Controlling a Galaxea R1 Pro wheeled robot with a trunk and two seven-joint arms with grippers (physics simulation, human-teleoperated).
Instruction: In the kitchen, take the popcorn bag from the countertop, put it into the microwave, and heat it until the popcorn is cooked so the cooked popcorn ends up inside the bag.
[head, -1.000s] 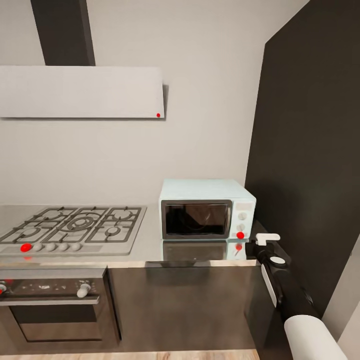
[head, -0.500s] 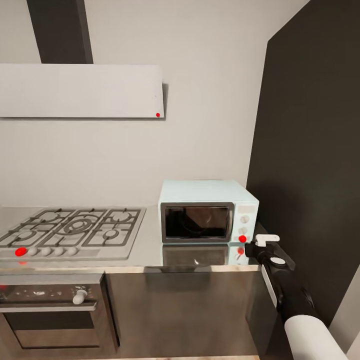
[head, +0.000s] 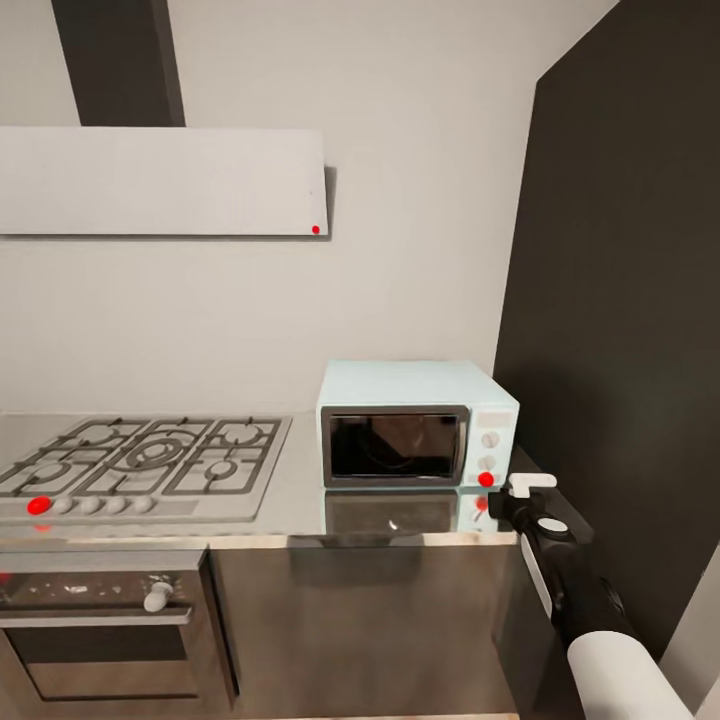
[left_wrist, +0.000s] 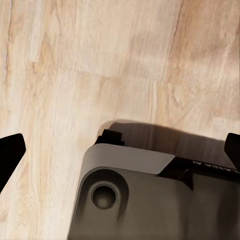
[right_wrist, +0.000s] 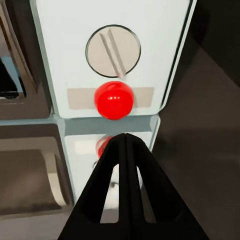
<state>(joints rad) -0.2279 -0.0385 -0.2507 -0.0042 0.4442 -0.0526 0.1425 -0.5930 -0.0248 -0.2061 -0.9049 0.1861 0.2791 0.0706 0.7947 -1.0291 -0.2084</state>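
Jaws (right_wrist: 125, 137) closed, aimed at microwave (head: 415, 420) button (right_wrist: 114, 99).

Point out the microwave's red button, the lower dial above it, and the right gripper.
red button (right_wrist: 114, 99), right wrist view, centre of its dome.
lower dial (right_wrist: 113, 50), right wrist view, on its ridge.
right gripper (right_wrist: 126, 137), right wrist view, closed fingertips.

Pale wall (head: 400, 250), dark side panel (head: 620, 300), gas hob (head: 150, 460) w/ hood (head: 160, 182)
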